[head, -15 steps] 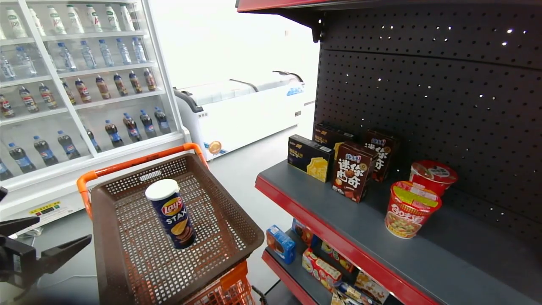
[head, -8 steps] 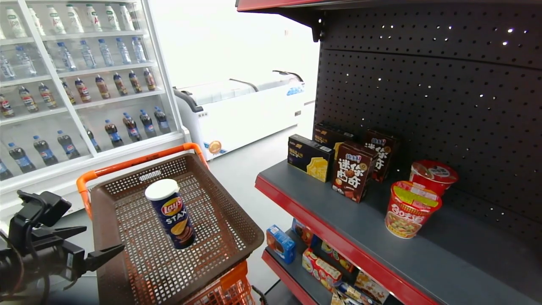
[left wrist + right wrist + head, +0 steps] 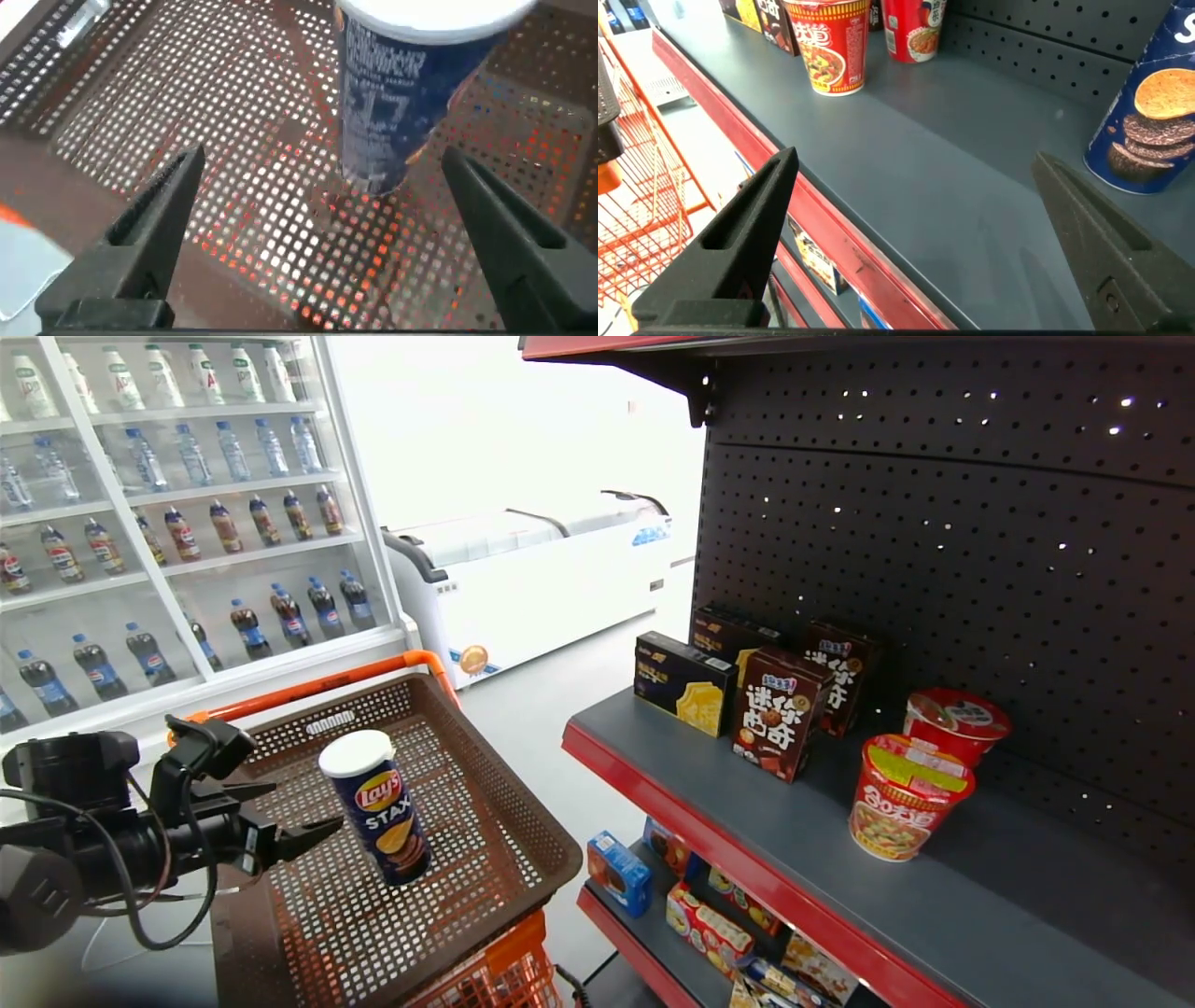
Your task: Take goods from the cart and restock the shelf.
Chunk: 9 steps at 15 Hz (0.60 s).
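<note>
**A:** Was the job done?

**B:** No. One can (image 3: 373,807) stood up in the cart (image 3: 467,859), not picked up yet. The left gripper (image 3: 303,807) hung at its 9 o'clock, jaws wide, holding nothing.

**A:** And the shelf (image 3: 709,775)?

**B:** It was at the cart's 3 o'clock. The other can (image 3: 1158,112) sat on it, so I think half was done. The right gripper (image 3: 915,161) hung above the shelf, jaws wide, empty too.

Grey shelf deck (image 3: 822,868), red front edge: four snack boxes (image 3: 775,714) stand grouped at one end, with two red noodle cups (image 3: 904,798) near them, one behind the other. Brown cart basket (image 3: 523,821): one chips can (image 3: 378,805) upright on its perforated floor.
</note>
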### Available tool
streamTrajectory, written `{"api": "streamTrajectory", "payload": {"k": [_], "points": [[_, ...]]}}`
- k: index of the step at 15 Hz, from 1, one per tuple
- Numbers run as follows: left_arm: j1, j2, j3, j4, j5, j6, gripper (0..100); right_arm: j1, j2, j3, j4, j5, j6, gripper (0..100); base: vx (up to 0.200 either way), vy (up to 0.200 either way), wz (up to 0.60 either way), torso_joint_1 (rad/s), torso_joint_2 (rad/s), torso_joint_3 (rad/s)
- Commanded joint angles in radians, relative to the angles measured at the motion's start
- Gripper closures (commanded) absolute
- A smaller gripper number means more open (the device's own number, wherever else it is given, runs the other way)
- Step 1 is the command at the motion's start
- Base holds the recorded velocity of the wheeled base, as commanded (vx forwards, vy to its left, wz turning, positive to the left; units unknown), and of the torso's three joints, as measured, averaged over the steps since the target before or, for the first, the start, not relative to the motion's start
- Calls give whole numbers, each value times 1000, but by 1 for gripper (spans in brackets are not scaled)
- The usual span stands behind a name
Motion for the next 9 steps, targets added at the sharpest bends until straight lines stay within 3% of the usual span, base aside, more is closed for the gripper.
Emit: {"api": "streamTrajectory", "payload": {"k": [1, 4, 9], "points": [[-33, 75, -40, -2, 1, -4, 0, 0, 1, 0, -1, 0, 0, 0, 0, 0, 0, 0, 0, 0], [-88, 104, -68, -5, 1, -56, 0, 0, 1, 0, 0, 0, 0, 0, 0, 0, 0, 0, 0, 0], [-145, 189, -118, -84, 10, -70, 0, 0, 1, 0, 0, 0, 0, 0, 0, 0, 0, 0, 0, 0]]}}
